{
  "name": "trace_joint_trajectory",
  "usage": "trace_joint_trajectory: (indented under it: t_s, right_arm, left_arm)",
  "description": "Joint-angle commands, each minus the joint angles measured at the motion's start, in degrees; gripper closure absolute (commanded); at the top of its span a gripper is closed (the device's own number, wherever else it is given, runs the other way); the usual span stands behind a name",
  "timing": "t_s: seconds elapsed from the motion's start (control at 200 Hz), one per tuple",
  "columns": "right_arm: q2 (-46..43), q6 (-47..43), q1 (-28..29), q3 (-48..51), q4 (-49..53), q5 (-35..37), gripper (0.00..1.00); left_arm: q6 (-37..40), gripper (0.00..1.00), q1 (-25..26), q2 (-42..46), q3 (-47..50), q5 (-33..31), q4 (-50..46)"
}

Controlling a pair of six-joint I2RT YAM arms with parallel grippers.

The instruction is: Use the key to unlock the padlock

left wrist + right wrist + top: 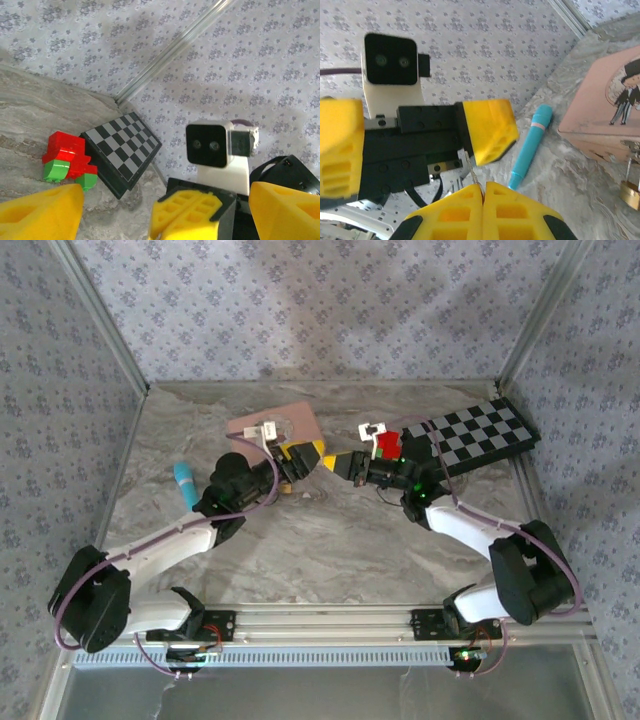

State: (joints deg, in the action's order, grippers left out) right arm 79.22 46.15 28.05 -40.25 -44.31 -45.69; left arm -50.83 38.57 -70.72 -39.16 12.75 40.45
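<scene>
The padlock (631, 194), small and brass with a silver shackle, hangs at the front edge of the pink illustrated box (600, 110), partly cut off by the frame edge. My right gripper (482, 187) is shut on the key (473, 172), whose thin silver blade sticks out past the fingertips. My left gripper (165, 205) stands open, its yellow fingers (40, 212) spread wide on either side of the right gripper's closed tips. In the top view both grippers (300, 462) (332, 464) meet tip to tip just in front of the pink box (285, 423).
A blue pen (186, 483) lies on the marble table left of the left arm. A folded checkerboard (480, 435) lies at the back right, with red and green bricks (388, 443) beside it. Patterned walls close in the table on three sides.
</scene>
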Motion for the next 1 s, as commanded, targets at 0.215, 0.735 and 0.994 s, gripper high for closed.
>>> trace_joint_trajectory:
  t_s: [0.215, 0.735, 0.994]
  right_arm:
    - [-3.15, -5.81, 0.77, -1.15, 6.48, 1.13, 1.00]
    - [-1.86, -2.12, 0.51, -0.84, 1.73, 1.22, 0.91]
    - [0.45, 2.40, 0.86, 0.48, -5.25, 1.17, 0.85]
  left_arm:
    - [-5.60, 0.38, -0.52, -4.49, -2.02, 5.01, 2.91]
    - [-5.22, 1.00, 0.53, -4.86, -1.90, 4.84, 3.07]
    - [-6.10, 1.00, 0.75, -4.79, -0.75, 3.38, 5.34]
